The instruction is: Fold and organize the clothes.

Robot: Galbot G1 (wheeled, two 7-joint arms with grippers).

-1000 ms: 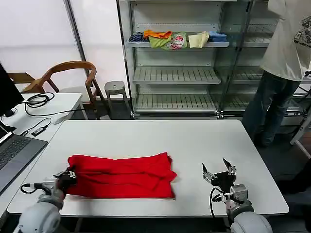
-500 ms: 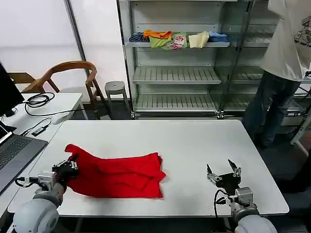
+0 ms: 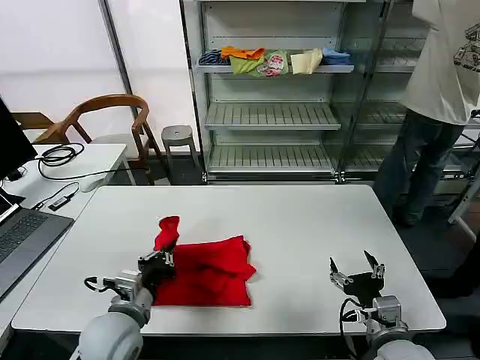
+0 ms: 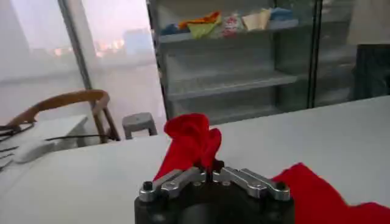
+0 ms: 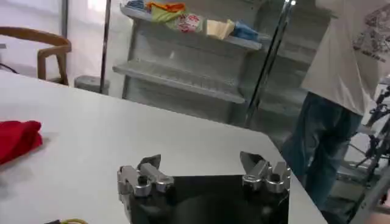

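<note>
Carry pinched shirt (image 3: 206,271) edge, raised just above left claw (image 3: 160,261), across remaining cloth lying beside it on table (image 3: 300,225); release flat. Right claw (image 3: 357,271) spread, idle, well apart.

A big white table (image 3: 300,225) sits in the middle. Far behind it stands a metal shelf rack (image 3: 270,112), and small folded clothes (image 3: 274,60) in orange, green, cream and blue lie on its top shelf. A wooden chair (image 3: 105,112) and a small grey stool (image 3: 178,136) stand at the far left. On the left, a side table (image 3: 90,161) holds black cables (image 3: 58,155), and a laptop (image 3: 22,236) lies nearer.
</note>
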